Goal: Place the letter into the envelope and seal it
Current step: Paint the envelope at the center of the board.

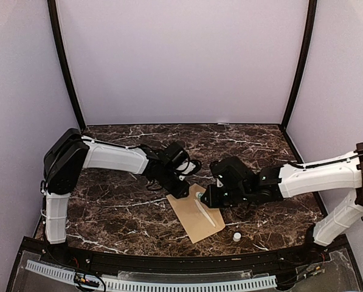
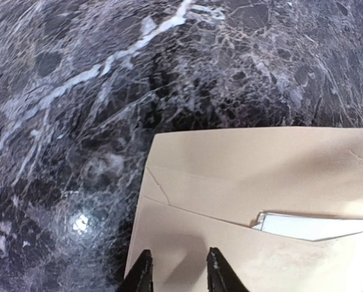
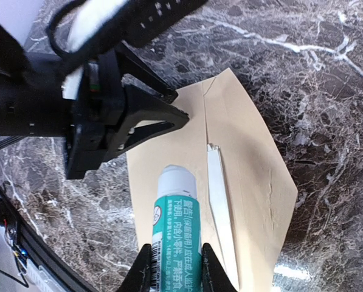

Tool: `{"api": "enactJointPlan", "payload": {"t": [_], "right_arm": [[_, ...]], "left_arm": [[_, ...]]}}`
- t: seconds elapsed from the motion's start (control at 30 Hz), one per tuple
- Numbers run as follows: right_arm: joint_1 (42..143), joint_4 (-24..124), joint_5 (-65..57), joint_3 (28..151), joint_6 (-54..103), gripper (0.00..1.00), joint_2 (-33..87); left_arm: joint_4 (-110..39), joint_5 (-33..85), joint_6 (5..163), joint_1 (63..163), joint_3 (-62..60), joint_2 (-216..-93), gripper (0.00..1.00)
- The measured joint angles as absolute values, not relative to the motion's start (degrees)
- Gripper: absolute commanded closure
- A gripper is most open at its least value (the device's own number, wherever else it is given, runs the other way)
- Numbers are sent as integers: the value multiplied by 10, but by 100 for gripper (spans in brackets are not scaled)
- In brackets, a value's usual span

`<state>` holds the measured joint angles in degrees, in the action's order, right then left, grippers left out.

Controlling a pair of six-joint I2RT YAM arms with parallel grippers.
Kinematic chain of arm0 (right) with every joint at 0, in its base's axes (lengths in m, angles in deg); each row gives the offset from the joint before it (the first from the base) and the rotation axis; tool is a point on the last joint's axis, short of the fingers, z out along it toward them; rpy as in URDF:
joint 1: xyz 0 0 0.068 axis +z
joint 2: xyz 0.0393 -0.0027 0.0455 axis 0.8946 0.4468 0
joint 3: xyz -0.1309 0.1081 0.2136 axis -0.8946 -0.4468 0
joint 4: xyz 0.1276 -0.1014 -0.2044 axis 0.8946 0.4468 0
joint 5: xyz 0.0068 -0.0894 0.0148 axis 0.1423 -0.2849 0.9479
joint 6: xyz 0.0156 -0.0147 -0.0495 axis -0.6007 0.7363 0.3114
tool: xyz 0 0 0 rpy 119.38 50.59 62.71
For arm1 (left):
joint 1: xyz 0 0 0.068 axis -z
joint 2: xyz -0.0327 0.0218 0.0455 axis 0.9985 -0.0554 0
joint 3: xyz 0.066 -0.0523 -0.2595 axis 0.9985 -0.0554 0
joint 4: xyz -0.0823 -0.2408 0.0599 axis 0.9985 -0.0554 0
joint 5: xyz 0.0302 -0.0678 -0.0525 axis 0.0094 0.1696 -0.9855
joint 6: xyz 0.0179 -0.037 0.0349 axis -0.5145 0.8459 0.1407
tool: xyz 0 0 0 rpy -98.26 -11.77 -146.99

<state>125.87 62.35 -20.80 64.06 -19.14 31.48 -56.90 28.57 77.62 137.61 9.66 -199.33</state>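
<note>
The kraft-brown envelope (image 1: 190,217) lies flat on the marble between the arms, its pointed flap (image 3: 263,182) open and spread out. A thin white strip of the letter (image 3: 219,201) shows at the envelope's mouth (image 2: 315,226); the rest is inside. My right gripper (image 3: 176,267) is shut on a teal glue stick (image 3: 176,225), whose white uncapped tip hangs just above the envelope's body. My left gripper (image 2: 181,275) stands over the envelope's (image 2: 242,170) end corner, fingers apart with nothing between them; in the right wrist view its fingertips (image 3: 172,114) reach that corner.
A small white cap (image 1: 236,236) sits on the table right of the envelope, near the front edge. Pale walls with dark corner posts (image 1: 69,79) close the table at the back and sides. Dark marble (image 1: 248,146) stretches behind the arms.
</note>
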Motion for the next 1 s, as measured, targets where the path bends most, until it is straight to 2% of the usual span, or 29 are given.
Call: {"api": "enactJointPlan", "payload": {"t": [0.13, 0.23, 0.43, 0.63, 1.0], "right_arm": [[1261, 622, -217, 610, -192, 100, 240], [1262, 621, -227, 574, -195, 100, 181], [1264, 557, -235, 486, -192, 100, 56], [1278, 456, -241, 433, -170, 100, -21], [1371, 256, -337, 425, -103, 100, -39]], "left_arm": [[-561, 291, 790, 1364, 64, -1964, 48], [-558, 301, 805, 1354, 32, -1919, 42], [-506, 293, 882, 1347, -52, -1751, 35], [-362, 227, 1034, 1372, -158, -1581, 33], [-131, 232, 1244, 1500, -240, -1531, 26]]}}
